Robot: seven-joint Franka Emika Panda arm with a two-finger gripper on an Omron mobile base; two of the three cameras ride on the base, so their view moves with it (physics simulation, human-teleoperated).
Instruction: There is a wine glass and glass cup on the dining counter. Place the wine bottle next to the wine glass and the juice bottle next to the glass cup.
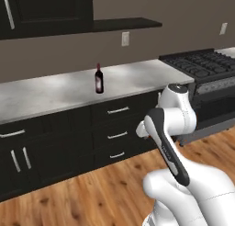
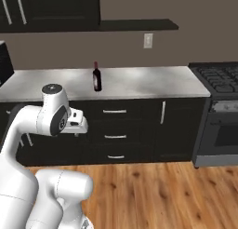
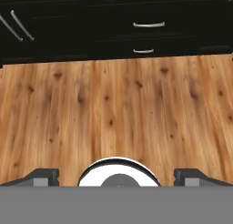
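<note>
Right now the wine bottle [image 1: 98, 78] stands upright on the marble-topped counter [image 1: 55, 94] above the dark cabinets, its long axis vertical and red neck pointing up, with bare counter all around it. From the left base view it sits at about 11 o'clock from the folded arm; from the right base view, where the wine bottle [image 2: 96, 77] is seen near the middle of the counter top, it lies at about 2 o'clock from the arm's upper joint. A stove [image 2: 218, 79] adjoins the counter's far right end, well apart from the bottle.

In the hand view the gripper [image 3: 117, 176] looks down at the wood floor [image 3: 118, 114], with the drawer fronts [image 3: 148, 25] at 12 o'clock. Its two fingertips [image 3: 43, 176] sit far apart at the bottom corners, so the jaws stand wide and hold nothing.

The relation that matters, as I judge it: the bottle is ahead of the hand, well out of reach. The hand would have to move forward and approach horizontally, closing across the bottle's body below the neck so the tall, narrow shape does not tip.
</note>
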